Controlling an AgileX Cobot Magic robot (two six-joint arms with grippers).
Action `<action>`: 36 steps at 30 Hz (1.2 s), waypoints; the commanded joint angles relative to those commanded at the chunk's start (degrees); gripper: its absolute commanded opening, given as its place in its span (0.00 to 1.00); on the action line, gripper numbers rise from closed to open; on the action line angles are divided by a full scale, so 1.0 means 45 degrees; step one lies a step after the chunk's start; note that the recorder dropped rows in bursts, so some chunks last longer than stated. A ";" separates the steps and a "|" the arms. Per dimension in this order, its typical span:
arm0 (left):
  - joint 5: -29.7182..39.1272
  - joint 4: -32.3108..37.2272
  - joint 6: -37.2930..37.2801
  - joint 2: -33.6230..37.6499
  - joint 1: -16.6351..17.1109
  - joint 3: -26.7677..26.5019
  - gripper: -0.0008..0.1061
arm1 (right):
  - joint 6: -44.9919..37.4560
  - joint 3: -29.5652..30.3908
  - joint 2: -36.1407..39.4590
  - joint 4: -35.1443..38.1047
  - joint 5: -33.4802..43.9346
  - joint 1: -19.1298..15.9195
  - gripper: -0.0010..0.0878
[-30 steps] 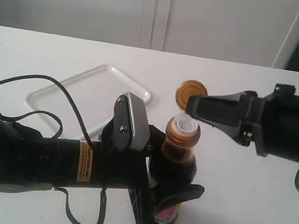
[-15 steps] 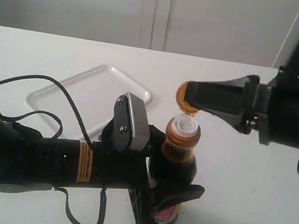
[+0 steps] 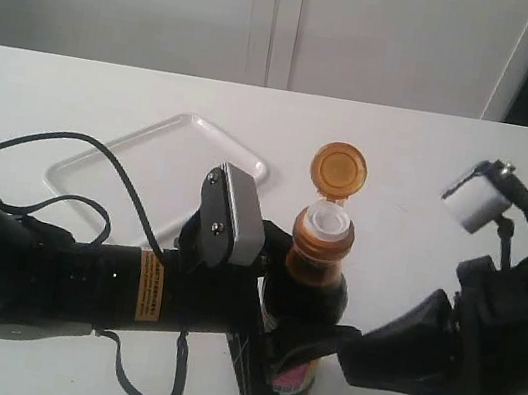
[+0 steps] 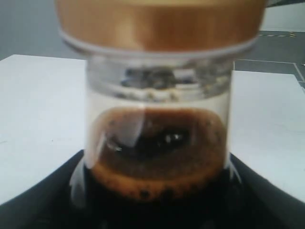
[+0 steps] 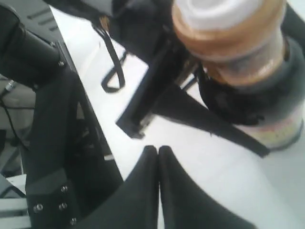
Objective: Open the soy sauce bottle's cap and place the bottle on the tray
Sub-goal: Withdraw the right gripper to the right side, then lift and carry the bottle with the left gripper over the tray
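Note:
The soy sauce bottle (image 3: 314, 289) stands upright on the white table, dark liquid filling it up to the neck (image 4: 157, 152). Its amber cap (image 3: 338, 167) is flipped up on the hinge, baring the white spout (image 3: 328, 216). My left gripper (image 3: 302, 361) is shut on the bottle's lower body at the pink label; its dark fingers (image 4: 38, 200) flank the glass. My right gripper (image 5: 157, 150) is shut and holds nothing. It sits low by the table's front edge, right of the bottle (image 5: 243, 62), with its tip (image 3: 351, 354) near the left finger. The white tray (image 3: 179, 158) lies behind and to the left.
A black cable (image 3: 99, 155) loops from the left arm over the tray's near corner. The left arm's body (image 3: 78, 278) lies along the front left of the table. A white wall stands behind the table's far edge.
My right gripper left the open cap, swung away from the upper right and dropped to the front right of the bottle. Bottle, cap and left gripper have stayed put.

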 joint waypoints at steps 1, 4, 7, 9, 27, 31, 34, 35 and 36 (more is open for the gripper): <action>0.0013 0.0000 0.0000 0.0000 0.0000 0.0000 0.01 | 0.0790 -0.0132 0.0000 -0.0666 -0.0329 0.0000 0.01; 0.0229 0.0000 -0.0048 0.0000 0.0000 0.0000 0.01 | 0.3328 -0.0576 0.0000 -0.2788 -0.1397 0.0000 0.01; 0.0483 -0.0033 -0.0311 0.0000 0.0000 0.0000 0.01 | 0.5576 -0.0994 0.0000 -0.4760 -0.2116 0.0000 0.01; 0.0642 -0.0147 -0.0466 -0.0024 0.0000 0.0000 0.01 | 0.7013 -0.1073 0.0000 -0.6244 -0.2800 0.0000 0.01; 0.0883 -0.1794 0.0555 -0.1548 0.0000 -0.0025 0.01 | 0.9986 -0.1050 -0.0025 -0.8765 -0.7811 0.0000 0.01; 0.1826 -0.2767 0.0675 -0.2708 0.0000 -0.0129 0.01 | 0.9986 -0.1050 -0.0025 -0.8664 -0.7971 0.0000 0.01; 0.2409 -0.2819 0.0707 -0.3356 0.0030 -0.0571 0.01 | 0.9986 -0.1050 -0.0025 -0.8579 -0.8082 0.0000 0.01; 0.2510 -0.3015 0.0707 -0.3490 0.0109 -0.0654 0.01 | 0.9986 -0.1050 -0.0025 -0.8579 -0.8109 0.0000 0.01; 0.2486 -0.3333 0.0737 -0.3627 0.0296 -0.0713 0.01 | 0.9986 -0.1050 -0.0025 -0.8579 -0.8109 0.0000 0.01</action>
